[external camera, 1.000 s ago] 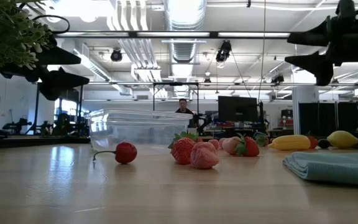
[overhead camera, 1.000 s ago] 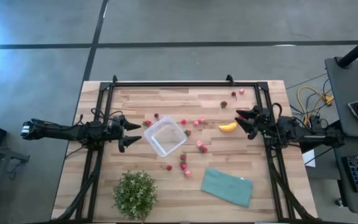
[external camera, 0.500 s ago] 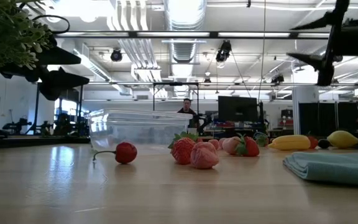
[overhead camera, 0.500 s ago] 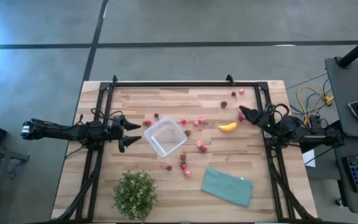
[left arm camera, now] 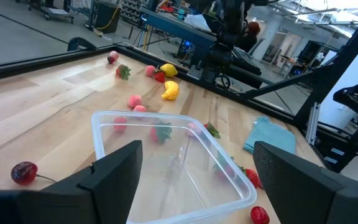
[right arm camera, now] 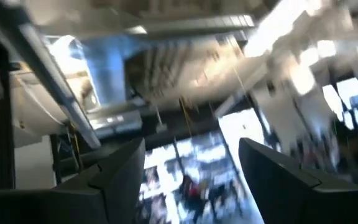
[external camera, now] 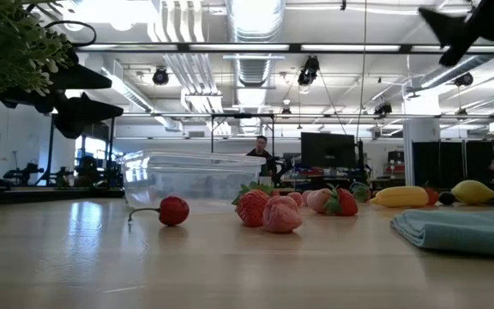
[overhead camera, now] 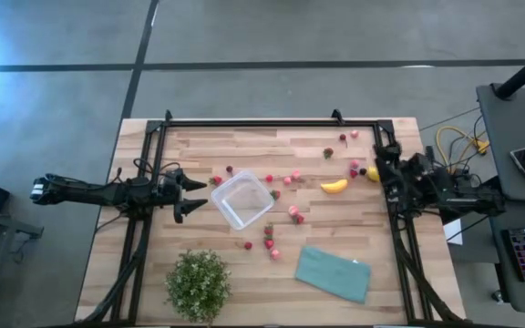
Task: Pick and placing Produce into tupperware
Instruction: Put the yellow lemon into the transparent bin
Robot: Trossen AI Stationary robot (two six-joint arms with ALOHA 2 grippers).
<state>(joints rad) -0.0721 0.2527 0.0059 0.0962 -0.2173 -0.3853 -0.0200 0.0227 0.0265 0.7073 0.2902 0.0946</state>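
The clear square tupperware sits on the table's middle-left, seemingly with nothing in it; it also shows as the tupperware and the tupperware. Red and pink strawberries lie scattered around it. The banana and the yellow round fruit lie toward the right. My left gripper hovers open just left of the tupperware, also seen as my left gripper. My right gripper is at the right rail, tipped upward and open, high in the low view.
A green potted plant stands near the front-left edge. A teal folded cloth lies front-right. Black frame rails run along the table's far, left and right sides. More strawberries lie between tupperware and cloth.
My right gripper has drawn back from beside the banana toward the table's right edge, turning and tipping up until its fingers point at the ceiling. The yellow round fruit, hidden under it before, now shows. The left arm and the produce have stayed put.
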